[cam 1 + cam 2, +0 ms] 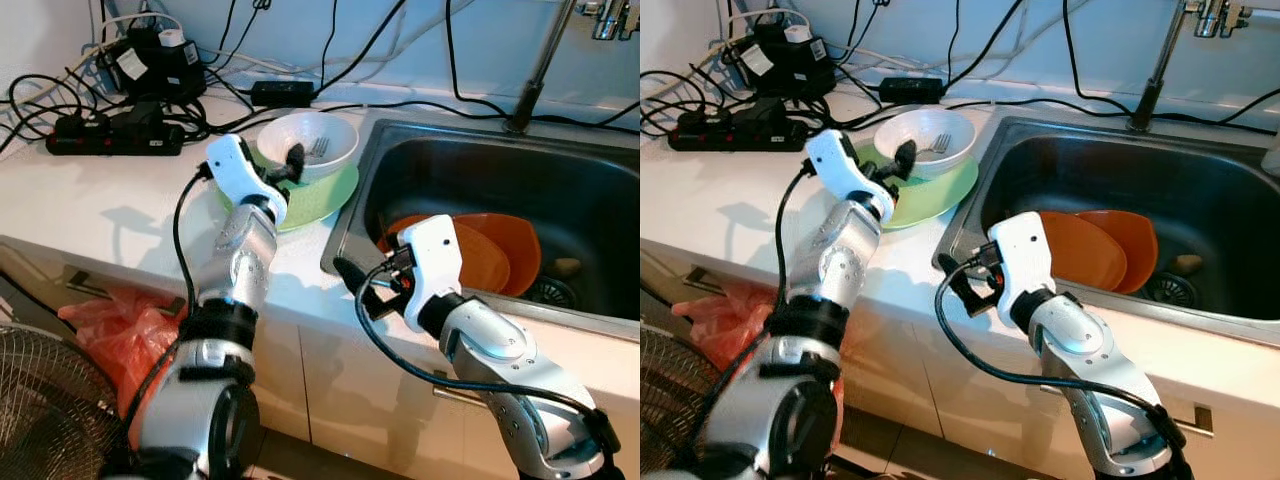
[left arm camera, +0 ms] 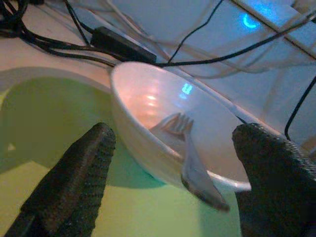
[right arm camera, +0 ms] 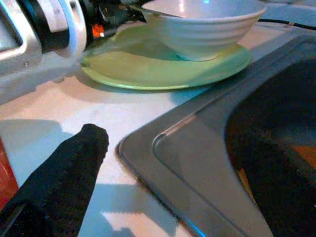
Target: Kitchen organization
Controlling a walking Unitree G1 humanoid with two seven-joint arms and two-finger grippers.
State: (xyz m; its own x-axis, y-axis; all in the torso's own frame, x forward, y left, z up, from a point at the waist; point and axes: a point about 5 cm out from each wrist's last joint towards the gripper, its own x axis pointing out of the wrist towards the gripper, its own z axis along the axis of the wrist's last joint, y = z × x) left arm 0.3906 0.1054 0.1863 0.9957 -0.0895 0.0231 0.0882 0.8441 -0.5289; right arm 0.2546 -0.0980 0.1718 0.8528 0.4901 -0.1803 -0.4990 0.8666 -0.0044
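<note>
Barely begun: white bowl (image 1: 310,143) with fork (image 1: 318,150) stacked on green plate (image 1: 318,200) on worktop (image 1: 100,200), orange plates (image 1: 490,250) in sink (image 1: 440,150), left gripper (image 1: 290,168) wide at bowl's rim, right gripper (image 1: 365,290) wide, empty.

- Two silver arms run up from the bottom of the head views, their metal shells brushed and rounded, with black bands at the joints.
- Each wrist carries a glossy white housing.
- A black cable loops out from each white housing and curves back down along the forearm.
- The left gripper (image 1: 290,166) and right gripper (image 1: 352,283) have long black fingers.
- In the wrist views the fingers (image 2: 74,182) show a fine knurled, rubbery texture and blunt rounded tips.
- Small orange-red parts sit beside the right wrist housing.
</note>
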